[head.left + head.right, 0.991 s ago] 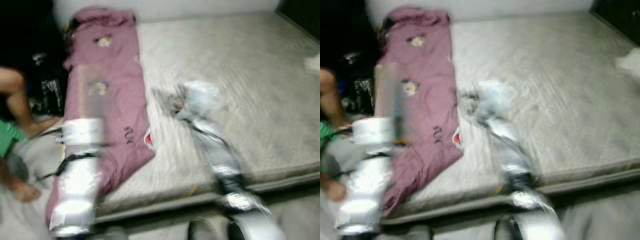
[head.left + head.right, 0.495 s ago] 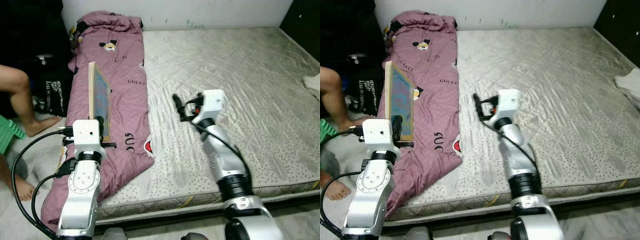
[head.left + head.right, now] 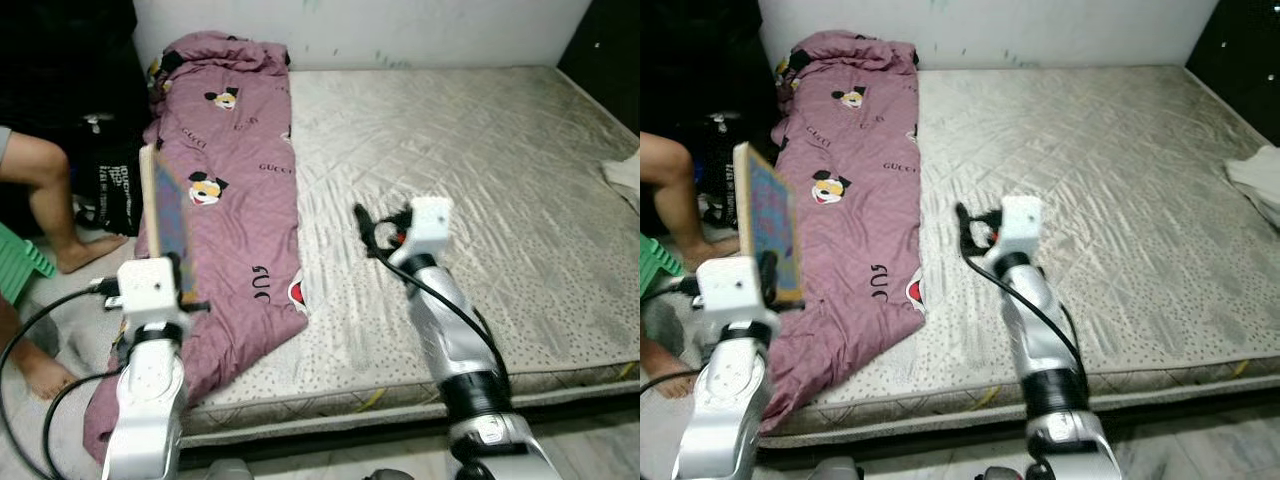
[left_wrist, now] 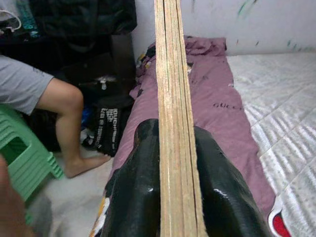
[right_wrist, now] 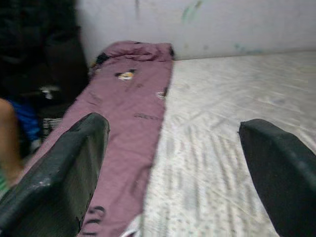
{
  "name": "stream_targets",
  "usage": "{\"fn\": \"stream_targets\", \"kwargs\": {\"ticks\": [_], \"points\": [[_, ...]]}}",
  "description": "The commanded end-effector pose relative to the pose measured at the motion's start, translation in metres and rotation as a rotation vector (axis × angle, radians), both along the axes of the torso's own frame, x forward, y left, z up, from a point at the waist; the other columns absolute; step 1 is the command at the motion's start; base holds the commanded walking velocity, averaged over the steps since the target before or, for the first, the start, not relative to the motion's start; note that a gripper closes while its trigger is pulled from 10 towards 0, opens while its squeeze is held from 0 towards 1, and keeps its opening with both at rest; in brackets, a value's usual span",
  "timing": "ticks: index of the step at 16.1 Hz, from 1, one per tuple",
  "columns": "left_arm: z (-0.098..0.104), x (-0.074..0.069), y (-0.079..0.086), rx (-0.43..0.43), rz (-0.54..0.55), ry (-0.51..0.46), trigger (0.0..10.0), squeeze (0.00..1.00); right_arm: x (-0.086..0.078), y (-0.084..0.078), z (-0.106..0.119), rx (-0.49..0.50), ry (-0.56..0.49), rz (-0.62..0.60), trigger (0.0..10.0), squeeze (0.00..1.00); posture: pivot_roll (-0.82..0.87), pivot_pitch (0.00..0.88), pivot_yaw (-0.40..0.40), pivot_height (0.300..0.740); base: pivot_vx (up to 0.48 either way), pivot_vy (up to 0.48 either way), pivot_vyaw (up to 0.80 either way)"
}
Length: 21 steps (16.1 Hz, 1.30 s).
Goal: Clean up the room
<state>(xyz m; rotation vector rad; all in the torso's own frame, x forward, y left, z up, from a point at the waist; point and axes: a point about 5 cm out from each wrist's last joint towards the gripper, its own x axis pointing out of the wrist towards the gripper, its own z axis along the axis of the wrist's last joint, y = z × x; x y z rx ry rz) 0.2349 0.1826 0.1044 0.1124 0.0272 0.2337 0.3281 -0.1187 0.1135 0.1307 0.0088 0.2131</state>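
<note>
Wooden boards upright, clamped by left gripper (image 4: 170, 163).

You are facing a low bed with a bare grey quilted mattress (image 3: 480, 150) that spans most of the room's width. A pale painted wall (image 3: 1040, 30), marked with small green smudges, runs behind its head. At the far right stands a dark, near-black panel or cabinet (image 3: 612, 45). To the left, the corner lies in deep shadow. A pale grey floor (image 4: 64, 207) shows beside the bed, with a green plastic stool (image 4: 22, 160) standing on it.
</note>
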Motion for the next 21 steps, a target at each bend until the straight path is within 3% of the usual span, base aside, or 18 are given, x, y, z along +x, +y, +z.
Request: {"fn": "stream_targets", "kwargs": {"ticks": [1,6,17,21], "points": [[0.012,-0.002,0.003,0.014,0.007,-0.065,10.0,0.0,-0.004,-0.005,0.0,-0.021,-0.004,-0.01,10.0,0.0,-0.03,0.0,-0.004,0.74,0.0,0.0,0.0],[0.015,0.006,-0.005,-0.005,-0.031,-0.078,10.0,0.0,-0.003,-0.005,-0.001,-0.05,0.0,-0.007,10.0,0.0,-0.03,0.0,-0.011,0.74,0.0,0.0,0.0],[0.015,0.006,-0.009,-0.02,-0.042,-0.074,10.0,0.0,-0.006,0.001,-0.001,-0.083,0.011,0.045,10.0,0.0,-0.03,0.0,-0.024,0.74,0.0,-0.243,0.0],[0.015,0.006,-0.009,-0.022,-0.04,-0.075,10.0,0.0,-0.005,0.002,-0.001,-0.094,0.009,0.052,10.0,0.0,-0.03,0.0,-0.028,0.74,0.0,-0.12,0.49]]}}
